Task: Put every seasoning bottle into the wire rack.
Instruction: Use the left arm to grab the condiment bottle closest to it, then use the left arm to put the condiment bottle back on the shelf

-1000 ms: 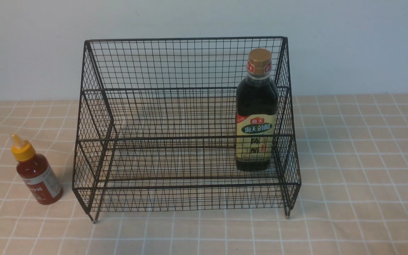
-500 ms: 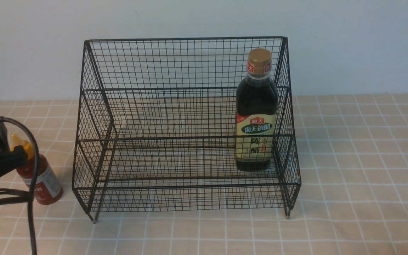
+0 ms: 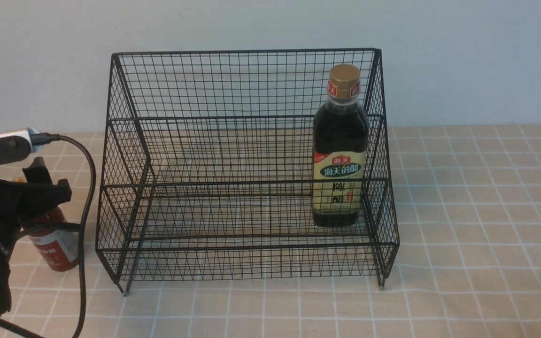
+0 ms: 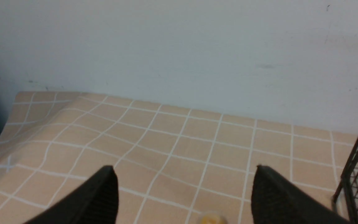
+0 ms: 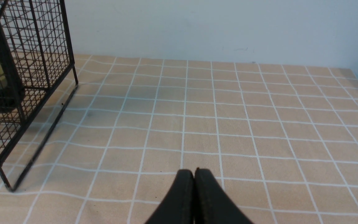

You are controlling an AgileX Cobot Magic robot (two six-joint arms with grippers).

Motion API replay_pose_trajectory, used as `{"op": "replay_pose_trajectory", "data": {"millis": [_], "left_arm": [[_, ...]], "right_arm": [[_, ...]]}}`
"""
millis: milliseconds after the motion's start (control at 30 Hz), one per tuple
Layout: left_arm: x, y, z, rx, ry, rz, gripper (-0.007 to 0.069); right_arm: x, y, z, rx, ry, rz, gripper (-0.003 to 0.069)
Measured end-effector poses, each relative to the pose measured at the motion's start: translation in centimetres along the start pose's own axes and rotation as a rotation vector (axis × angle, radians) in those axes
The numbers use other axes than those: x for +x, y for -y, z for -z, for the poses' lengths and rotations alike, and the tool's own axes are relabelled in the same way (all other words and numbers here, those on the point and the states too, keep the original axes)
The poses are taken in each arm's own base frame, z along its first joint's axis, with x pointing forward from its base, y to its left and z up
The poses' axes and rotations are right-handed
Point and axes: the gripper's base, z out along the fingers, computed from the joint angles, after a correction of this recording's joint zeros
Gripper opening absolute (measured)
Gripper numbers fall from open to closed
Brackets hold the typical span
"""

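Underneath, a beige cloth with white grid lines point(image 3: 477, 225) fills the lower frame, a plain pale wall point(image 3: 270, 23) the upper; the left gripper point(image 4: 183, 168) gapes wide, the right gripper point(image 5: 194, 170) is pinched together.

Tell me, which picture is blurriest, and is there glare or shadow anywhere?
Front view: sharp, evenly lit, no glare. Left wrist view: softest; the yellow cap at the edge is a blur. Right wrist view: clear, faint shadow beside the rack.
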Motion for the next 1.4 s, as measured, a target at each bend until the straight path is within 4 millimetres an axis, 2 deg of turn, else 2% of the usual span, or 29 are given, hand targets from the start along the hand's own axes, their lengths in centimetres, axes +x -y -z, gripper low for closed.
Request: {"op": "replay_pose_trajectory", "data": {"millis": [267, 367, 400, 467, 633, 767, 933, 1033, 1067, 1133, 1233, 1400], "left_arm": [[1.5, 0.0, -0.8, -0.022, -0.039, -0.019, 0.0504], [1.7, 0.0, -1.0, -0.025, -0.046, -0.023, 0.0433], [1.7, 0.0, -1.0, -0.027, -0.040, -0.022, 0.0349], [1.6, 0.0, -1.0, -0.029, -0.038, -0.017, 0.0252], [1.1, 0.0, -0.5, -0.019, -0.044, -0.023, 0.0256], [-1.3, 0.0, 0.9, 0.015, 0.001, -0.041, 0.0256], [-5.4, 0.3, 3.6, 0.106, 0.049, -0.115, 0.0256], [-8.0, 0.5, 6.1, 0.192, 0.074, -0.128, 0.0256], [-8.1, 0.5, 6.3, 0.196, 0.074, -0.127, 0.0256], [-9.4, 0.8, 8.1, 0.258, 0.098, -0.123, 0.0256], [-10.4, 1.5, 10.1, 0.341, 0.132, -0.129, 0.0256], [-10.3, 3.6, 11.3, 0.470, 0.131, -0.149, 0.0256]], "right_arm": [[0.0, 0.0, 0.0, 0.000, 0.000, 0.000, -0.0013], [0.0, 0.0, 0.0, 0.000, 0.000, 0.000, -0.0013], [0.0, 0.0, 0.0, 0.000, 0.000, 0.000, -0.0014], [0.0, 0.0, 0.0, 0.000, 0.000, 0.000, -0.0014], [0.0, 0.0, 0.0, 0.000, 0.000, 0.003, -0.0014], [0.0, 0.0, 0.0, 0.000, 0.000, 0.003, -0.0014], [0.0, 0.0, 0.0, 0.000, 0.000, 0.008, -0.0014], [0.0, 0.0, 0.0, 0.000, 0.000, 0.008, -0.0014], [0.0, 0.0, 0.0, 0.000, 0.000, 0.008, -0.0014], [0.0, 0.0, 0.0, 0.000, 0.000, 0.008, -0.0014], [0.0, 0.0, 0.0, 0.000, 0.000, 0.008, -0.0014], [0.0, 0.0, 0.0, 0.000, 0.000, 0.008, -0.0014]]}}
